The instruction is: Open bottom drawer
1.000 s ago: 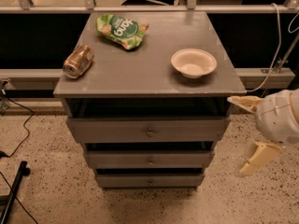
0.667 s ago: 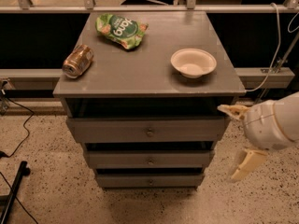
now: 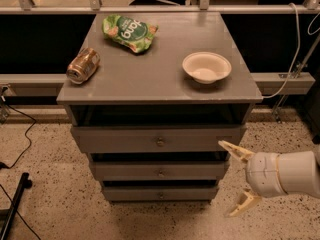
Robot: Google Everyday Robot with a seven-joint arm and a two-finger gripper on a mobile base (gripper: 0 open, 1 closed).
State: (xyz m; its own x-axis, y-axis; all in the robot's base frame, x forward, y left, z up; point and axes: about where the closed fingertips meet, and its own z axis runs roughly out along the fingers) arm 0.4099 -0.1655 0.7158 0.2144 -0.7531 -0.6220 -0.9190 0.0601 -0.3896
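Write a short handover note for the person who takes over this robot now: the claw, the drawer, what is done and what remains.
Claw: open, holding nothing, low at the cabinet's right front corner, fingers pointing toward the drawers.
Bottom drawer: looks shut; its small knob is free.
Done: nothing on the drawer yet.
Left: bring the claw to the knob, grip it, pull the drawer out.
On top: can, chip bag, bowl; not part of the job.

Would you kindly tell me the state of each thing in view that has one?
gripper, jaws open, right of the drawers, holding nothing
bottom drawer, shut
middle drawer, shut
top drawer, shut
can, lying on its side
bowl, upright, empty
chip bag, lying flat
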